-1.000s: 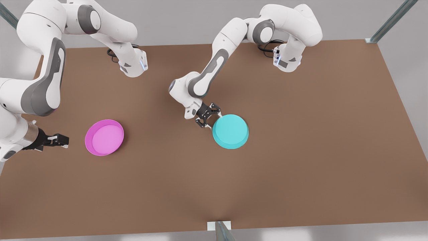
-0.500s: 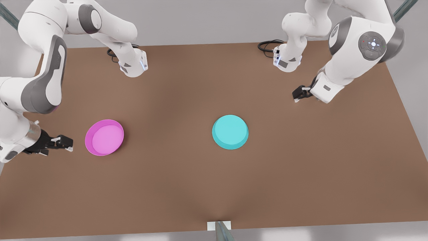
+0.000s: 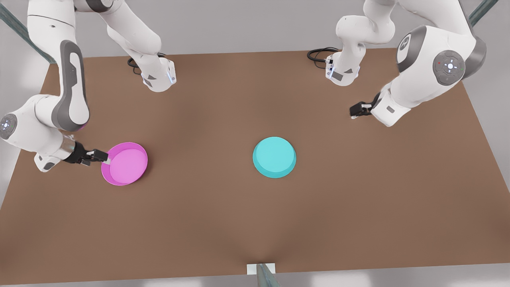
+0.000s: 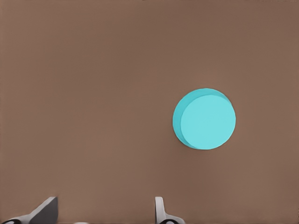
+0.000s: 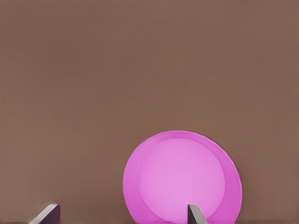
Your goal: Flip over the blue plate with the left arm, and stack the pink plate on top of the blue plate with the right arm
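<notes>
Right pincer sits at the pink plate's rim on the front view's left, fingers spread wide; one fingertip overlaps the rim, so the plate lies directly ahead of it. Blue plate rests base-up mid-desk, well apart toward the front view's right. Left pincer waits beyond it, fingers apart, near the desk's far right.

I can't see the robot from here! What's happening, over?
Right gripper open at pink plate's rim. Left gripper open, waiting far from blue plate, which lies base up. Nothing between plates.
</notes>
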Controlling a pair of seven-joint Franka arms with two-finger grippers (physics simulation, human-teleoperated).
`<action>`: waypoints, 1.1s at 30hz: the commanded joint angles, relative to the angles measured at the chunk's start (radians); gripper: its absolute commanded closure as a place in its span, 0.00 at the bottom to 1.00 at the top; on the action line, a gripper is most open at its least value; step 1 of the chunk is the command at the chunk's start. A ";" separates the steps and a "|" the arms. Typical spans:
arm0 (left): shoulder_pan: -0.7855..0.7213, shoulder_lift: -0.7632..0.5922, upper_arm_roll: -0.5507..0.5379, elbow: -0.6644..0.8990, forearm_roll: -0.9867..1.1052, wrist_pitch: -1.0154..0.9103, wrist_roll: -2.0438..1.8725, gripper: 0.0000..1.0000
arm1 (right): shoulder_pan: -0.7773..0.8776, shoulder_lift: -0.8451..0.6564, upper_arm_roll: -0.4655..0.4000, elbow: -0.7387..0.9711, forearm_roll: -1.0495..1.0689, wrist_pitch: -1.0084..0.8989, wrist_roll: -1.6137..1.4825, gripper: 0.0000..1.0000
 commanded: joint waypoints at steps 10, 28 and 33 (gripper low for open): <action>0.025 -0.003 0.006 -0.001 0.048 0.034 0.099 0.00 | -0.417 0.288 0.267 -0.013 -0.055 0.301 -0.205 0.00; 0.027 0.009 0.010 0.014 0.077 0.030 0.097 0.00 | -0.595 0.346 0.414 -0.166 -0.370 0.410 -0.327 0.00; 0.029 0.011 0.010 0.014 0.079 0.032 0.097 0.00 | -0.648 0.426 0.411 -0.166 -0.360 0.462 -0.260 0.00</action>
